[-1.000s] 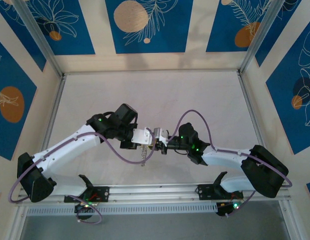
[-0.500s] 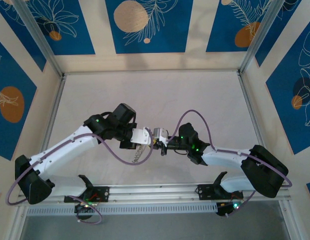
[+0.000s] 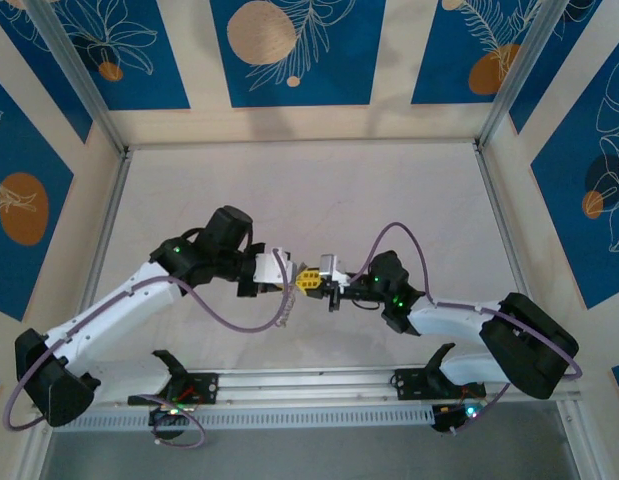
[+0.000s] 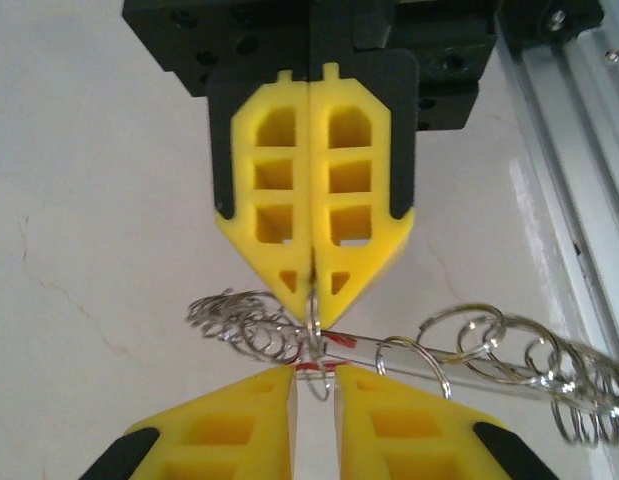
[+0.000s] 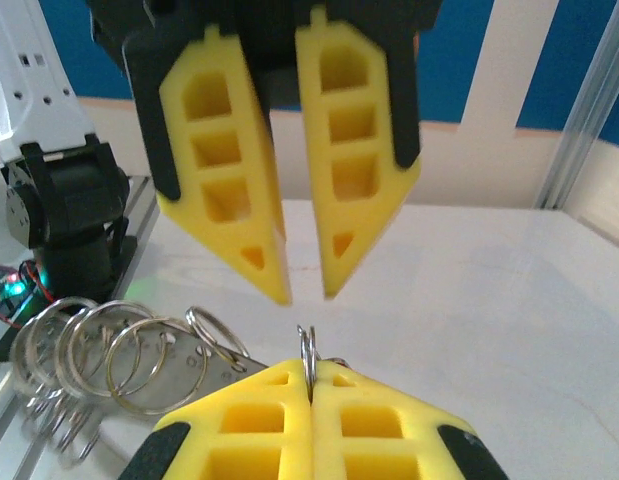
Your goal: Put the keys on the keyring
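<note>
Left arm (image 3: 119,305) reaches out to the table's (image 3: 389,190) middle. Left gripper (image 4: 314,378) jaws, previously closed, now stand slightly parted. Right gripper (image 5: 311,372) now pinches a small ring (image 5: 307,345).

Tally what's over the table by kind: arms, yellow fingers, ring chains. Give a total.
Arms: 2 (left arm, right arm)
Yellow fingers: 4
Ring chain: 1
Total: 7

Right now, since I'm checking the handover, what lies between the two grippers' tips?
A small metal ring, pinched edge-on in the right gripper's shut jaws, stands in the gap before the left gripper's parted jaws, clearest in the right wrist view.
</note>
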